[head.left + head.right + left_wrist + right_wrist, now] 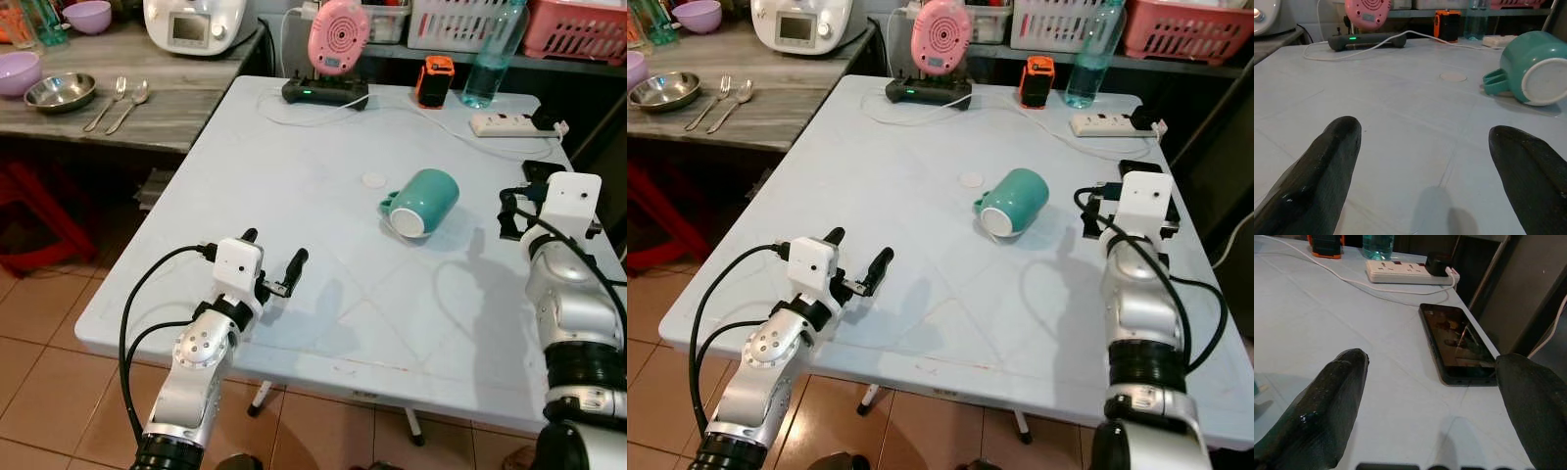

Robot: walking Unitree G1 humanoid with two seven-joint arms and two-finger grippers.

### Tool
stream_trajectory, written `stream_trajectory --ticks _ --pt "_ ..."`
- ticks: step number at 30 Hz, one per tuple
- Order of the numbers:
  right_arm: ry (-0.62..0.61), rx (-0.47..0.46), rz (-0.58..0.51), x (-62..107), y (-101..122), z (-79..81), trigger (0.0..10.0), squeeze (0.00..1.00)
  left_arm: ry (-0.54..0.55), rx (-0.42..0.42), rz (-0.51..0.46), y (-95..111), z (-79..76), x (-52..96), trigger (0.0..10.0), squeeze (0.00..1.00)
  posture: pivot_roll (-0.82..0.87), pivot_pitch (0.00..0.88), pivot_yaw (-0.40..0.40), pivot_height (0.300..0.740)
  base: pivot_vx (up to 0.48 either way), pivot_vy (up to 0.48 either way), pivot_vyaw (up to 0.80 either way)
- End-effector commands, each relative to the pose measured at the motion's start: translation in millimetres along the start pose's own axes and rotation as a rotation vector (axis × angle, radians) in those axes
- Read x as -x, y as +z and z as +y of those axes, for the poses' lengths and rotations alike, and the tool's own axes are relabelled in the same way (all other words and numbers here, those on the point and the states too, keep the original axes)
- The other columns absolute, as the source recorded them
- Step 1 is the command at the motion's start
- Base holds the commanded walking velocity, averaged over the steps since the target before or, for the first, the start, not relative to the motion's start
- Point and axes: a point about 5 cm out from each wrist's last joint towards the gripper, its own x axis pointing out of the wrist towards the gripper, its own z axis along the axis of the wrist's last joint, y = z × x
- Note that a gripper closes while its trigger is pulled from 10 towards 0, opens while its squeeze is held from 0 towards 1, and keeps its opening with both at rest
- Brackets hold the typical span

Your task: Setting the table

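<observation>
A teal ceramic mug (423, 201) lies on its side mid-table (294, 196), seemingly rigid, breakable, prone to rolling; its handle or rim could be gripped. Left claw (271, 262) and right claw (1435, 396) are spread wide, empty.

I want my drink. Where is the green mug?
The mug lies on its side mid-table, right of a small white disc, ahead of both pincers.

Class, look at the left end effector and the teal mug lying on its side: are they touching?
Apart. The left eye view shows bare table between the left end effector and the teal mug; the left wrist view shows the mug well beyond the open fingers.
</observation>
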Motion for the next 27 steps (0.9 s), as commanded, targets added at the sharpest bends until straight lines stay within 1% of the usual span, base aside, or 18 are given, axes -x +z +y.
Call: stream_trajectory --ticks 1,6,7,14,18,20,23,26,27 --pt "0.019 -0.004 0.018 -5.5 2 3.0 10.0 0.0 -0.016 0.004 -0.016 4 -1.3 0.4 10.0 0.0 -0.06 0.081 0.003 0.74 0.0 0.0 0.0" --pt "0.08 0.019 0.042 -13.2 2 13.5 10.0 0.0 -0.016 0.005 -0.015 4 -1.6 2.0 10.0 0.0 -0.05 0.089 -0.001 0.74 0.0 0.0 0.0" --pt "0.102 0.026 0.051 -15.2 2 18.1 10.0 0.0 -0.015 0.004 -0.013 4 -1.5 3.1 10.0 0.0 -0.05 0.094 -0.002 0.74 0.0 0.0 0.0" --pt "0.18 0.052 0.06 -20.3 4 31.2 10.0 0.0 -0.013 -0.001 -0.009 5 -1.0 5.2 10.0 0.0 -0.04 0.105 -0.003 0.74 0.0 0.0 0.0" --pt "0.237 0.055 0.056 -21.0 6 39.9 10.0 0.0 -0.013 -0.004 -0.008 5 -0.5 5.8 10.0 0.0 -0.04 0.108 -0.003 0.74 0.0 0.0 0.0" --pt "0.298 0.054 0.057 -19.9 7 49.7 10.0 0.0 -0.012 -0.006 -0.007 6 -0.1 6.1 10.0 0.0 -0.04 0.11 -0.005 0.74 0.0 0.0 0.0" --pt "0.343 0.051 0.053 -18.6 7 56.7 10.0 0.0 -0.011 -0.006 -0.006 5 -0.5 5.9 10.0 0.0 -0.04 0.11 -0.005 0.74 0.0 0.0 0.0" --pt "0.42 0.04 0.06 -14.8 4 66.4 10.0 0.0 -0.011 -0.006 -0.005 5 -1.1 5.4 10.0 0.0 -0.04 0.111 -0.005 0.74 0.0 0.0 0.0" --pt "0.483 0.045 0.056 -11.4 2 73.1 10.0 0.0 -0.012 -0.005 -0.005 5 -1.4 5.2 10.0 0.0 -0.04 0.109 -0.002 0.74 0.0 0.0 0.0"
